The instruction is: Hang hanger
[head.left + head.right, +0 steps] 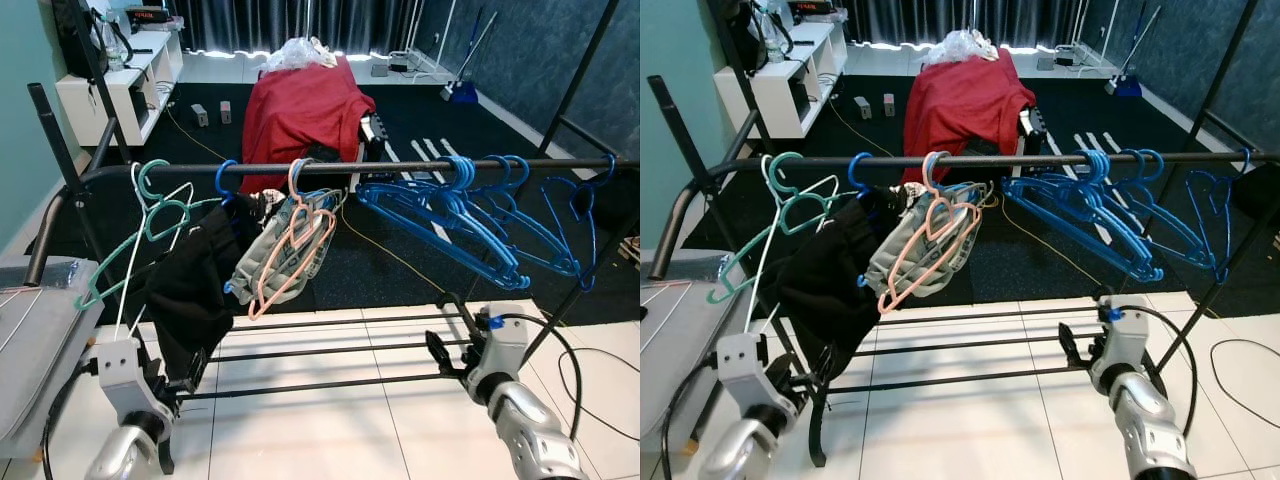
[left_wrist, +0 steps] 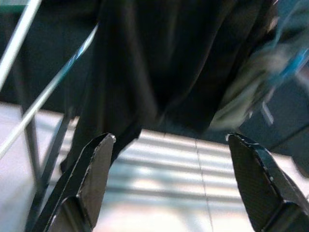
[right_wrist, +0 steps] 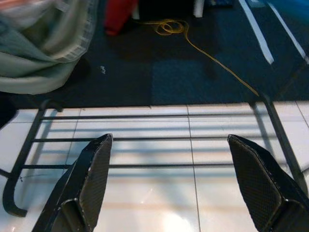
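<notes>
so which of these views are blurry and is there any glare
Left wrist view: motion-blurred, the black hanging garment and thin white hanger wire smeared. Right wrist view: sharp, with glare on the glossy white floor tiles. Both eye views: crisp, with bright backlight under the dark curtains.

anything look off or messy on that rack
Yes. The pink hanger hangs tilted on the rail, tangled into a bunched grey garment instead of carrying it. Beside it a black garment sags in a lump. The blue hangers are crowded and slanted. Both the left gripper and right gripper are open and empty.
</notes>
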`<state>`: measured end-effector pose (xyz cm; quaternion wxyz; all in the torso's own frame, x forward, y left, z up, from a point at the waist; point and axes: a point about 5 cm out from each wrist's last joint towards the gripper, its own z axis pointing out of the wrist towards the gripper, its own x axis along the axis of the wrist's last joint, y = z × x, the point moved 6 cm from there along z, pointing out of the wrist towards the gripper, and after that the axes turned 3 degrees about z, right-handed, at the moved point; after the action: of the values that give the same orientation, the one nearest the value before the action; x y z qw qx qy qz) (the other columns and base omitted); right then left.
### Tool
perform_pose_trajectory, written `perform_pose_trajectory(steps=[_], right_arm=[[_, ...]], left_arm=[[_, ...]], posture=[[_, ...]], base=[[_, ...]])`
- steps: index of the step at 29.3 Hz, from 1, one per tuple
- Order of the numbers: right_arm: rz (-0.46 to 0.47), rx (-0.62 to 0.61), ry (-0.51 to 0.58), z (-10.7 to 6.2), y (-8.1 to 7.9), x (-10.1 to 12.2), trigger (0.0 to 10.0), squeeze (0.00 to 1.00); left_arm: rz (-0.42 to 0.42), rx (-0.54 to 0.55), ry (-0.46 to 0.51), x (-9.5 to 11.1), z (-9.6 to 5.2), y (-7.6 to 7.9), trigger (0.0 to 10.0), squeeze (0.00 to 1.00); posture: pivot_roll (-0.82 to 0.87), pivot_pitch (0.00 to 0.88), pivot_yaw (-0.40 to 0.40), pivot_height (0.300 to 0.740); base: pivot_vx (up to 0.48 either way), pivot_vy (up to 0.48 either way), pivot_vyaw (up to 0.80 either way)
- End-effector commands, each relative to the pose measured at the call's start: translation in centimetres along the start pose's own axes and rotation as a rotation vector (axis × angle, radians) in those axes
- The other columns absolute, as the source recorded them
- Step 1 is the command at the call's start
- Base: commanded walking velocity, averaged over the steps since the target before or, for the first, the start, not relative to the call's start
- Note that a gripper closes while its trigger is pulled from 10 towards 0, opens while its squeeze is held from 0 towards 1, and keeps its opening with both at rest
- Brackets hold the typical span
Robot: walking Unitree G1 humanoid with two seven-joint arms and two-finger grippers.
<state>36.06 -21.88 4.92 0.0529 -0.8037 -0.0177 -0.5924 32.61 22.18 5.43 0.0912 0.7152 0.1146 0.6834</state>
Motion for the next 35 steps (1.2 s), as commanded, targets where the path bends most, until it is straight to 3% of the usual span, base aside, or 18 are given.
perform_pose_trajectory(steps=[1,2,4,6,8,9,16,20,26,29,30,34,35], right_arm=[[-0.061,0.031,-0.011,0.6,-1.1,0.1,10.0,0.0],[-0.099,0.046,-0.011,0.8,-1.5,0.2,10.0,0.0],[-0.116,0.052,-0.006,0.8,-1.6,0.2,10.0,0.0],[-0.073,0.044,0.0,0.4,-1.0,0.1,10.0,0.0],[-0.051,0.062,0.011,0.1,-1.1,0.2,10.0,0.0],[-0.033,0.083,0.022,-0.3,-1.4,0.2,10.0,0.0],[-0.024,0.1,-0.006,-1.4,-1.5,-1.7,10.0,0.0],[0.027,0.13,0.025,-1.7,-2.1,-1.4,10.0,0.0],[0.041,0.176,0.043,-2.0,-3.0,-1.2,10.0,0.0],[0.022,0.189,0.033,-2.4,-3.3,-1.7,10.0,0.0],[0.022,0.189,0.033,-2.4,-3.3,-1.7,10.0,0.0],[0.009,0.176,0.027,-2.4,-2.9,-1.9,10.0,0.0],[0.009,0.176,0.027,-2.4,-2.9,-1.9,10.0,0.0]], left_arm=[[-0.101,0.024,0.008,0.1,0.6,-0.3,10.0,0.0],[-0.172,0.012,0.008,-0.1,0.8,0.2,10.0,0.0],[-0.223,-0.003,-0.028,-1.1,0.9,0.9,10.0,0.0],[-0.136,0.051,-0.088,-2.4,0.6,0.5,10.0,0.0],[-0.126,0.076,-0.115,-2.9,0.5,0.3,10.0,0.0],[-0.082,0.095,-0.129,-3.2,0.3,0.0,10.0,0.0],[0.123,0.041,-0.101,-2.3,-0.4,0.2,10.0,0.0],[0.186,-0.016,-0.075,-1.5,-1.1,0.7,10.0,0.0],[0.199,-0.055,-0.049,-0.9,-1.7,1.6,10.0,0.0],[0.214,-0.112,0.089,2.8,-1.0,3.9,10.0,0.0],[0.214,-0.112,0.089,2.8,-1.0,3.9,10.0,0.0],[0.298,-0.225,0.254,7.9,-0.3,7.4,10.0,0.04],[0.298,-0.225,0.254,7.9,-0.3,7.4,10.0,0.04]], posture=[[0.02,0.0,-0.034,0.74],[0.01,0.0,-0.026,0.74],[0.0,0.0,-0.024,0.74],[-0.01,0.0,-0.02,0.74],[-0.02,0.0,-0.019,0.74],[-0.02,0.0,-0.02,0.74],[0.0,0.0,-0.025,0.74],[0.01,0.0,-0.021,0.74],[0.01,0.0,-0.022,0.74],[0.01,0.0,-0.024,0.74],[0.01,0.0,-0.024,0.74],[0.01,0.0,-0.023,0.74],[0.01,0.0,-0.023,0.74]], base=[[0.0,0.0,0.0],[0.0,0.0,0.0],[0.0,0.0,0.0],[0.0,0.0,0.0],[0.0,0.0,0.0],[0.0,0.0,0.0],[0.0,0.0,0.0],[0.0,0.0,0.0],[0.0,0.0,0.0],[0.0,0.0,0.0],[0.0,0.0,0.0],[0.0,0.0,0.0],[0.0,0.0,0.0]])
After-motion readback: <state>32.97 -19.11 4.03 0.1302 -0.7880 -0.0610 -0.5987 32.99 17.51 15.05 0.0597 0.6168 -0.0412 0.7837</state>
